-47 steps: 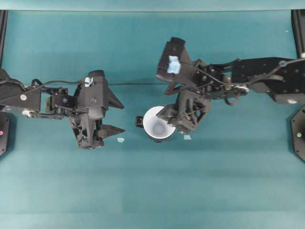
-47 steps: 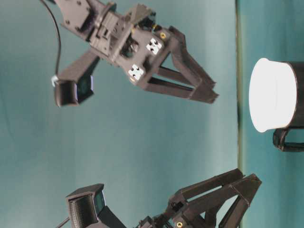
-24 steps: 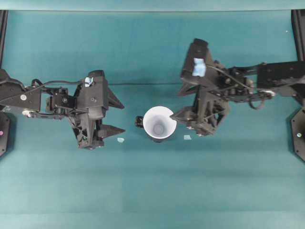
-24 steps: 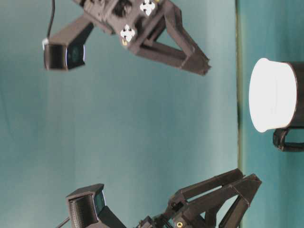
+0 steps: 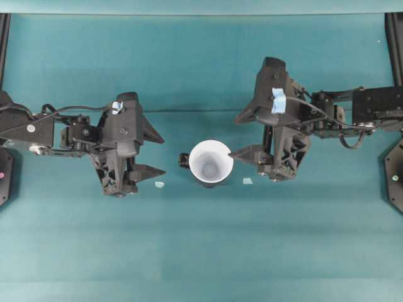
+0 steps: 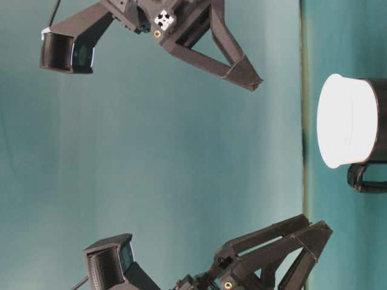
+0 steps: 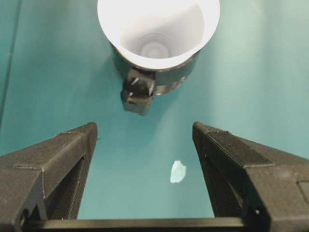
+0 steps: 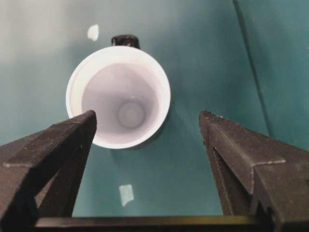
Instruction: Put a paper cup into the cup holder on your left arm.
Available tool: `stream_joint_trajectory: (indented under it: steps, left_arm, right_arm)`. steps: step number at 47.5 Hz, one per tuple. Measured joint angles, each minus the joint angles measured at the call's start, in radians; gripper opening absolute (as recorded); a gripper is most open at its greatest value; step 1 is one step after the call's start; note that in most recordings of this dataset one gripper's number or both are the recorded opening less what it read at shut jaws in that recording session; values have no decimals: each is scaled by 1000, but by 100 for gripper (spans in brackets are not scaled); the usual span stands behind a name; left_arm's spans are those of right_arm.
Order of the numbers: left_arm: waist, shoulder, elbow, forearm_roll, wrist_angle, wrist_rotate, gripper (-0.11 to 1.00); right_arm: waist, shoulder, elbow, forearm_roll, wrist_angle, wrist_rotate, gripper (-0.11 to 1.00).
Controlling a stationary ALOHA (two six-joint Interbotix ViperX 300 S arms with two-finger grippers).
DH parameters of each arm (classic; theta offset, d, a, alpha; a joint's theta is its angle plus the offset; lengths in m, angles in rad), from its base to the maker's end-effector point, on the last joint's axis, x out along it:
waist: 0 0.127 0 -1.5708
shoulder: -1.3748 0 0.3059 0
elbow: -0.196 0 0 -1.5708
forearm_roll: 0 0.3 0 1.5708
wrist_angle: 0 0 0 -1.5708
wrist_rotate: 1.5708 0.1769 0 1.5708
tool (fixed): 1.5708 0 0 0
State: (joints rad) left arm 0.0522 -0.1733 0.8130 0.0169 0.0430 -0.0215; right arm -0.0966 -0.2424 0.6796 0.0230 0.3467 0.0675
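The white paper cup (image 5: pixel 210 162) sits upright inside the black cup holder (image 5: pixel 183 160) at the table's middle; the holder's stub handle points left. My left gripper (image 5: pixel 161 155) is open and empty, just left of the handle. My right gripper (image 5: pixel 233 136) is open and empty, its lower fingertip close to the cup's right rim. In the left wrist view the cup (image 7: pixel 157 29) and holder (image 7: pixel 164 79) lie ahead of the open gripper (image 7: pixel 144 130). In the right wrist view the cup (image 8: pixel 118 96) lies ahead of the open gripper (image 8: pixel 147 118).
A tiny pale scrap (image 5: pixel 159 184) lies below the left gripper's tips and another (image 5: pixel 247 181) right of the cup. The teal table cloth (image 5: pixel 201 251) has a fold line running across behind the cup. Black frame posts stand at both far corners.
My right gripper has drawn back to the right, away from over the cup, which stays in the holder. The left arm has not moved.
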Motion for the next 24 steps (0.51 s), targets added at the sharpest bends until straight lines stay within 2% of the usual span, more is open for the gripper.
stream_joint_trajectory:
  steps: [24]
  left_arm:
    - [0, 0, 0, 0, -2, 0, 82]
  right_arm:
    - [29, -2, 8, 0, 38, -20, 89]
